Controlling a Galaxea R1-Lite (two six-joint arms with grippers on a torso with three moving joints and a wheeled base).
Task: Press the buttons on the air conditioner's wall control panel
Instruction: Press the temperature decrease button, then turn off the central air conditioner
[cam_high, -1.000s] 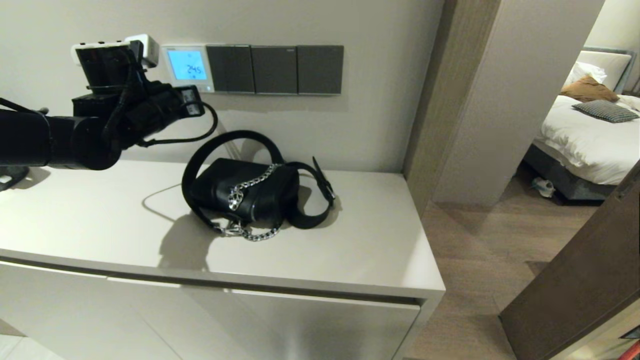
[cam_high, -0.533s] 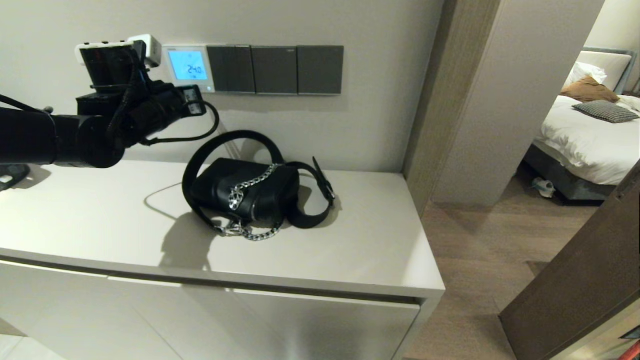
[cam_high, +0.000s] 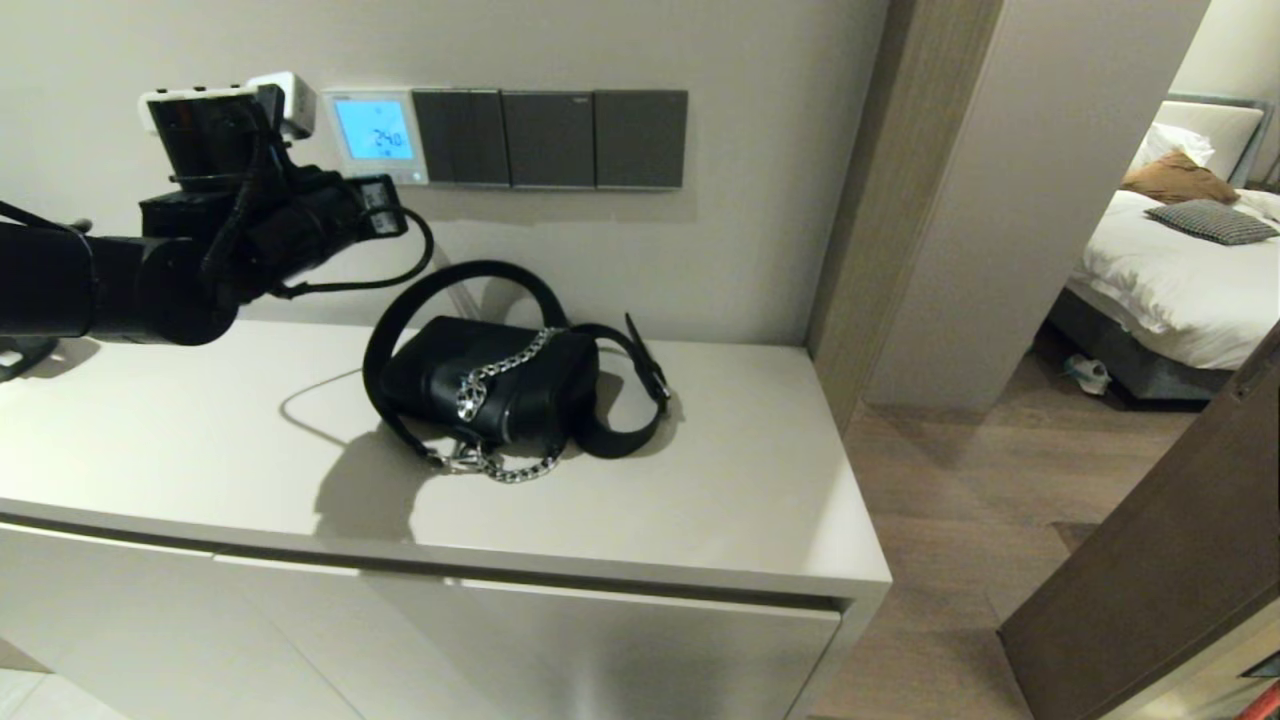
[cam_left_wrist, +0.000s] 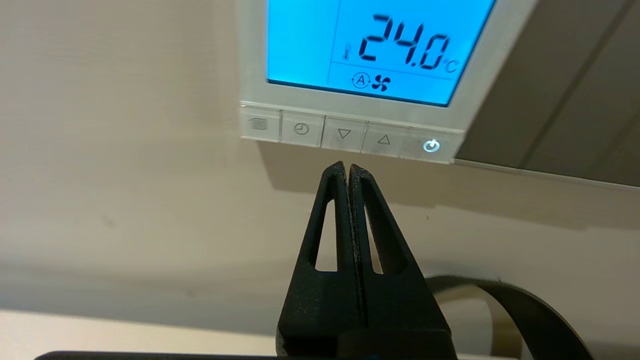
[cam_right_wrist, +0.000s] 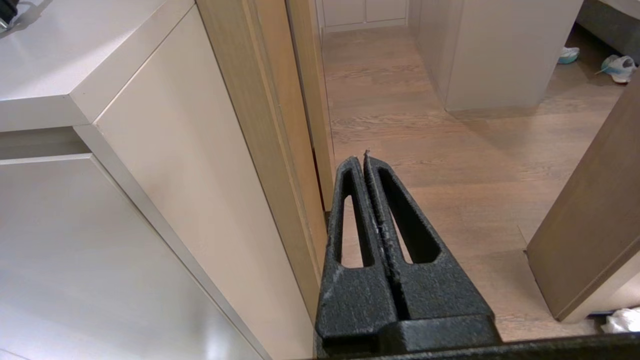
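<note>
The white wall control panel (cam_high: 375, 135) has a glowing light-blue screen that reads 24.0 in the left wrist view (cam_left_wrist: 370, 50). A row of pale keys (cam_left_wrist: 345, 134) runs along its lower edge, with a lit power key at one end. My left gripper (cam_high: 385, 205) is shut and empty. In the left wrist view its tips (cam_left_wrist: 348, 167) sit just below the down-arrow key, a little apart from it. My right gripper (cam_right_wrist: 361, 159) is shut and empty, parked low beside the cabinet over the wooden floor, out of the head view.
Three dark grey switch plates (cam_high: 550, 138) adjoin the panel on its right. The white piece left of the panel in the head view is part of my left arm. A black handbag (cam_high: 490, 385) with chain and strap lies on the white cabinet top (cam_high: 750, 500) below. A doorway opens at the right.
The screen reading dropped from 24.5 to 24.0. My left gripper shifted slightly right toward the panel, then drew back a little to the left.
</note>
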